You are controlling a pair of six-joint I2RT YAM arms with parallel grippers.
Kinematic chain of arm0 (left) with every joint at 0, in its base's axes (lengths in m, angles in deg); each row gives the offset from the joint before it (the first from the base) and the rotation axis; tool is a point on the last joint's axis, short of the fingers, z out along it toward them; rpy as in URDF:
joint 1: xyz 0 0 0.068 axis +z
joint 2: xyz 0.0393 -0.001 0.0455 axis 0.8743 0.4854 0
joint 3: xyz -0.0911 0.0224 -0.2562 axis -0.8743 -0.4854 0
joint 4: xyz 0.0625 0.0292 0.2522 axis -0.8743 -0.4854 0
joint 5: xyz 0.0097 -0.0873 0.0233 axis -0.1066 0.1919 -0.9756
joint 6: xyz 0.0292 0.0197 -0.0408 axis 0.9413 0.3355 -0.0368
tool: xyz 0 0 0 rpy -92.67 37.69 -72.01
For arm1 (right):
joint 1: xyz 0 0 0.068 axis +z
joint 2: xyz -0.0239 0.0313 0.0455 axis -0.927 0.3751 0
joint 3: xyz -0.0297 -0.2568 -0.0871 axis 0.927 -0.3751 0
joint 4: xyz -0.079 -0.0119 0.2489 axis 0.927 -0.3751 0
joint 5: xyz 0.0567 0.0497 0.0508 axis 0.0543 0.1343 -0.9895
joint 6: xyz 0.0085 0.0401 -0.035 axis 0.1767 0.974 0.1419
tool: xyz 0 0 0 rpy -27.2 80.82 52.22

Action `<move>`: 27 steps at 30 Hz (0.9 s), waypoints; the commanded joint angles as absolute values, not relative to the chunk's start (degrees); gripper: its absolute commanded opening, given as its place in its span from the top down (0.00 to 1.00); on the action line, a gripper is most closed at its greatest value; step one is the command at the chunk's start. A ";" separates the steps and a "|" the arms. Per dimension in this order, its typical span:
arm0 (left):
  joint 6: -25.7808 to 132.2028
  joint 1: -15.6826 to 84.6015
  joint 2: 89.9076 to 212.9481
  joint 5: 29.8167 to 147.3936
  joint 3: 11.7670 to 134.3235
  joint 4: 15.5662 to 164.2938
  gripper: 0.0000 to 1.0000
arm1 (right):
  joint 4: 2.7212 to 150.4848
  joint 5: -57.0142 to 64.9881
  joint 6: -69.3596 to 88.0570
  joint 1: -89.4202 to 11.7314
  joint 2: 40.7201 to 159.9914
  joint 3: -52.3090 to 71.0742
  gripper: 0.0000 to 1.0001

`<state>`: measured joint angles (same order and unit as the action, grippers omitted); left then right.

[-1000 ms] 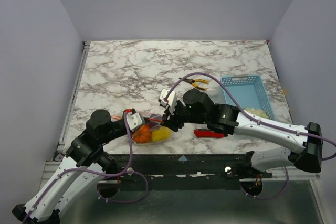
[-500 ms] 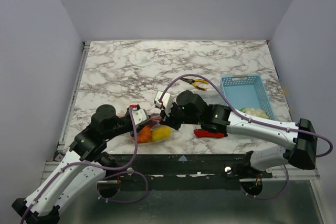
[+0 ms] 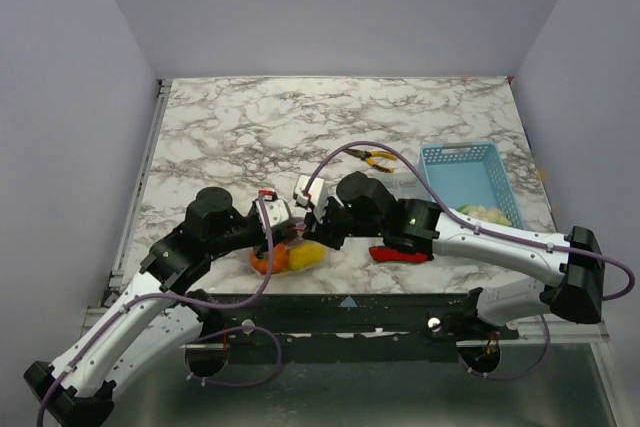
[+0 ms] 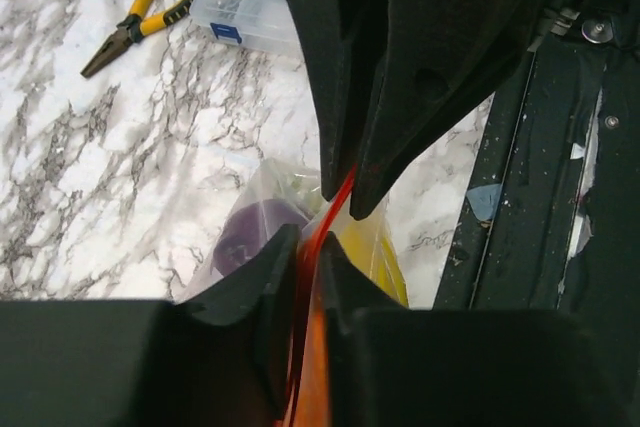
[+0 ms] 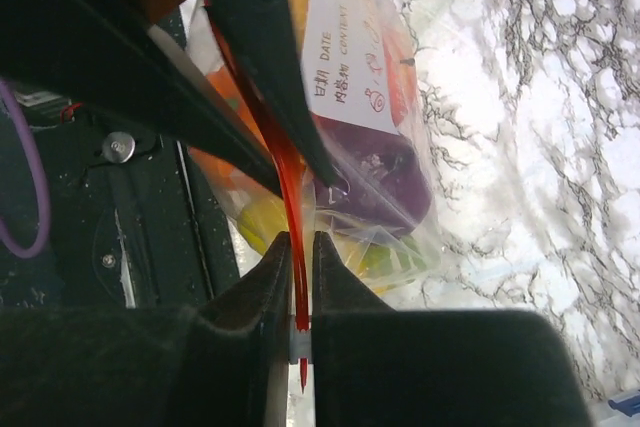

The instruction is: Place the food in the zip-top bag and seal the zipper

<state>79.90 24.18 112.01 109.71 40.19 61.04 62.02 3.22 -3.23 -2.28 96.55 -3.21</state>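
Right gripper (image 5: 297,244) is slightly open around the orange-red zipper (image 5: 283,172), just a small gap. Left gripper (image 4: 305,244) sits right up against it with the same strip running between its fingers, but honestly can't tell if it's squeezing or just loose around it. Zip-top bag (image 3: 292,250) sits under both with the food (image 3: 308,256) inside, at the near edge of the marble table (image 3: 250,137), left of centre, red-handled knife (image 3: 398,254) near its right.
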 commanded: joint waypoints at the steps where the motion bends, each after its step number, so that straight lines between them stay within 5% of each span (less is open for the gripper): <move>1: 80.11 23.98 108.61 107.38 39.17 62.69 0.94 | 58.47 5.59 -1.05 -1.82 94.85 0.13 0.70; 3: 79.95 23.98 107.42 105.85 38.60 62.98 1.00 | 55.37 7.66 0.57 -1.85 94.75 1.45 0.56; 7: 78.97 23.97 106.60 106.89 38.02 63.54 1.00 | 50.62 10.85 2.11 -1.83 93.07 1.86 0.51; 27: 77.89 23.98 109.14 108.16 38.93 63.56 1.00 | 52.22 5.56 -9.23 -1.79 90.23 0.03 0.62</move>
